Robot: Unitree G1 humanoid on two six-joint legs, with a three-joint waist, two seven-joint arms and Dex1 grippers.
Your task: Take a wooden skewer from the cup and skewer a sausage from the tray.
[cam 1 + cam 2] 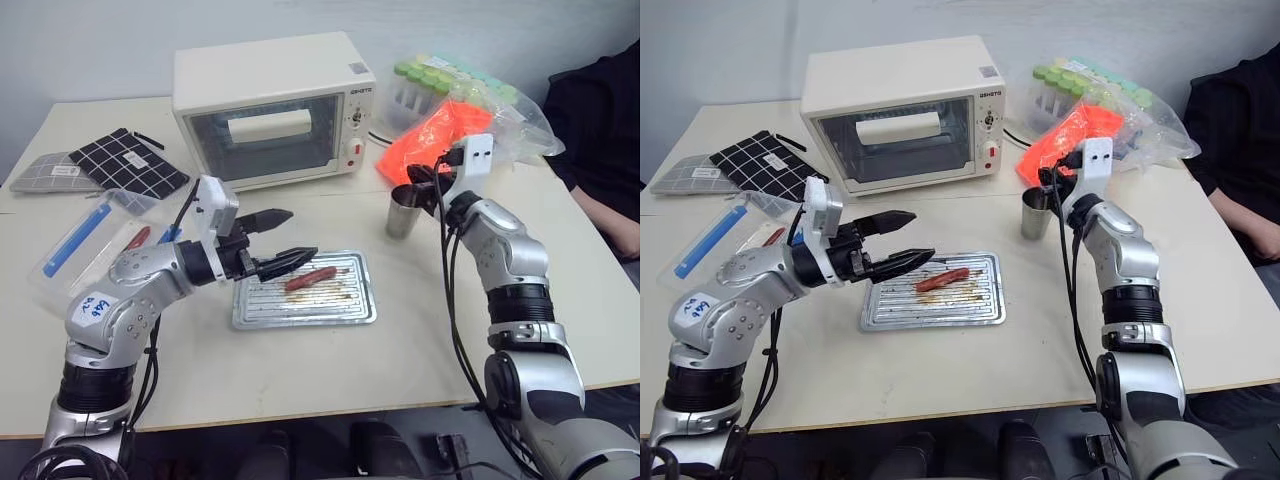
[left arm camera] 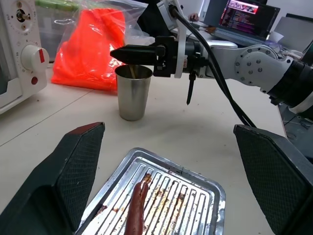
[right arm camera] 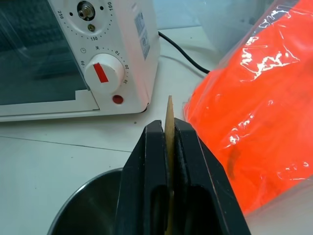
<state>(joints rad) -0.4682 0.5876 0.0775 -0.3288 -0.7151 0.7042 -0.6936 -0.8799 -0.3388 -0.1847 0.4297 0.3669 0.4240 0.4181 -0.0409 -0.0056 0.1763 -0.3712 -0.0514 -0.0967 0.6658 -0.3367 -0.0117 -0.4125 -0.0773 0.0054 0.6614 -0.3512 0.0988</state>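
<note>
My right gripper (image 3: 167, 132) is shut on the wooden skewer (image 3: 169, 117), whose thin pale tip pokes out between the black fingers. It hovers right over the mouth of the silver metal cup (image 1: 403, 215), and the skewer's lower end still reaches into the cup (image 2: 133, 93). A reddish-brown sausage (image 1: 311, 278) lies on the ridged, grease-stained tray (image 1: 300, 312) at the table's middle. Over the tray's left edge my left gripper (image 1: 302, 233) is open and empty, pointing toward the sausage.
A white toaster oven (image 1: 270, 105) stands behind the tray. An orange bag (image 1: 440, 135) and green-capped tubes (image 1: 430, 80) sit behind the cup. A clear plastic box (image 1: 85, 245) and a black grid cloth (image 1: 125, 160) lie at the left. A person (image 1: 600, 130) sits at the right.
</note>
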